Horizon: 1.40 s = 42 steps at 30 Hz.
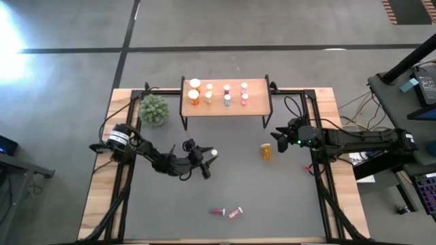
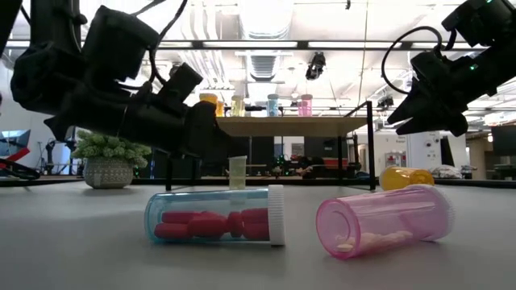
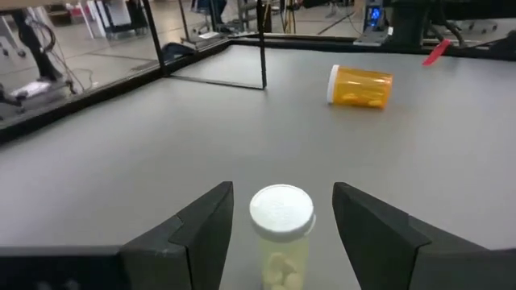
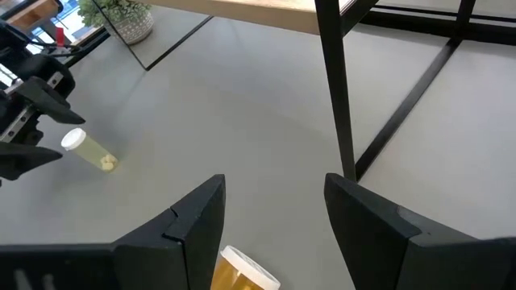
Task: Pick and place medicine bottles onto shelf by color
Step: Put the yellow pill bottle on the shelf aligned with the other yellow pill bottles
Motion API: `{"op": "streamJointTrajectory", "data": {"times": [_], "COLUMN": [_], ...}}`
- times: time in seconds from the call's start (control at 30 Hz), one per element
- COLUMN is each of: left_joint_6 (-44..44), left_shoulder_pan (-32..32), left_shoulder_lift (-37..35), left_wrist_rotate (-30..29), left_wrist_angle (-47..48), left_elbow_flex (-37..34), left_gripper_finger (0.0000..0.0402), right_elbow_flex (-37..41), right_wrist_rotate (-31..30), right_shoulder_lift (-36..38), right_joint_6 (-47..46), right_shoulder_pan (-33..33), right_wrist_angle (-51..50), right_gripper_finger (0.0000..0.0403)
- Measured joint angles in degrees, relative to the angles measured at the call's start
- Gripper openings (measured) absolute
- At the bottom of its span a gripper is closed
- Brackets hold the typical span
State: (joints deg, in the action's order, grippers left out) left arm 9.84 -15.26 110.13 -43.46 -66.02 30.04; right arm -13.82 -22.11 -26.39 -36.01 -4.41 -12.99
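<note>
A small yellowish bottle (image 3: 280, 234) with a white cap stands upright on the grey table. My left gripper (image 3: 282, 192) is open and low over the table. Its fingers stand on either side of the bottle, with a gap on each side. In the high view the cap (image 1: 213, 154) shows just off the gripper (image 1: 203, 163). An orange bottle (image 1: 266, 151) lies on its side at the right. My right gripper (image 4: 274, 189) hangs open above it, touching nothing. The shelf (image 1: 259, 92) at the far edge carries several bottles in rows by colour.
Two bottles lie on their sides near the front edge: a clear one with red pills (image 2: 214, 216) and a pink one (image 2: 383, 229). A green potted plant (image 1: 153, 109) stands left of the shelf. The shelf's black legs (image 4: 334, 89) rise close to my right gripper.
</note>
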Motion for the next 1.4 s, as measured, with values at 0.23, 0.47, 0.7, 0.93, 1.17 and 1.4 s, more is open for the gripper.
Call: {"op": "streamJointTrajectory", "data": {"times": [0.23, 0.47, 0.7, 0.93, 1.17, 1.4], "left_joint_6": [3.35, 5.83, 6.33, 6.33, 6.34, 6.88], "left_shoulder_pan": [0.37, 0.67, 0.67, 0.67, 0.67, 0.67], "left_shoulder_lift": [0.07, 4.15, 4.94, 4.92, 4.92, 4.90], "left_wrist_rotate": [0.76, 0.87, 0.85, 0.83, 0.81, 0.72], "left_wrist_angle": [4.09, 3.93, 4.06, 4.05, 4.13, 7.29], "left_elbow_flex": [1.60, 4.25, 5.54, 5.68, 5.99, 6.01], "left_gripper_finger": [0.0197, 0.0197, 0.0196, 0.0196, 0.0195, 0.0168], "right_elbow_flex": [0.00, 0.00, 0.00, 0.00, 0.00, 0.00], "right_wrist_rotate": [-0.02, -0.02, 0.00, 0.00, 0.00, 0.00], "right_shoulder_lift": [0.00, 0.00, 0.00, 0.01, 0.02, 0.02], "right_joint_6": [-0.02, 0.00, -0.01, 0.00, 0.00, 0.00], "right_shoulder_pan": [-0.01, -0.01, -0.01, -0.01, -0.01, -0.01], "right_wrist_angle": [0.00, -0.02, -0.01, -0.01, -0.02, 0.00], "right_gripper_finger": [0.0203, 0.0203, 0.0203, 0.0203, 0.0203, 0.0203]}}
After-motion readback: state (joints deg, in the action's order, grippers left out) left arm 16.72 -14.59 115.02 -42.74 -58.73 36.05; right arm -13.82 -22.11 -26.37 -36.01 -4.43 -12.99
